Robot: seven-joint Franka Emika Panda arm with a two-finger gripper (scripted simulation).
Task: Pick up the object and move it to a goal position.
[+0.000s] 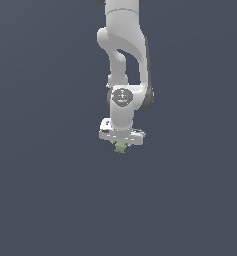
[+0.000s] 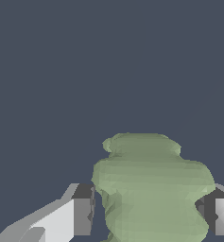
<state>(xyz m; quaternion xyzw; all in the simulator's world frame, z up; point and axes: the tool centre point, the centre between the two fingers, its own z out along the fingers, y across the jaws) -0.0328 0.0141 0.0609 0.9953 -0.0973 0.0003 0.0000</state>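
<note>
From the exterior view I see the white arm (image 1: pixel 122 60) coming down from the top of the picture, with its wrist pointing straight down. At the lower end is the end effector (image 1: pixel 121 146), and a small piece of the olive-green block (image 1: pixel 121 147) shows just under its wide white body. The block is narrower than that body, and most of it is hidden there.

In the wrist view the block (image 2: pixel 153 189) fills the space between the two fingers (image 2: pixel 82 210). One dark pad is against the bumpy side of the block, and on the other side the second finger (image 2: pixel 217 215) also meets the green surface. So I read the end effector as pinching the block, with the jaws closed onto its ridged sides. The block stands about upright between them, and its rounded end points away from the camera.

Around the block I see only a plain dark grey-blue surface (image 2: pixel 85 71), the same in both views. I cannot tell whether the block rests on this surface or hangs above it, because there is no clear shadow or edge under it. I see nothing else near the block or the arm.
</note>
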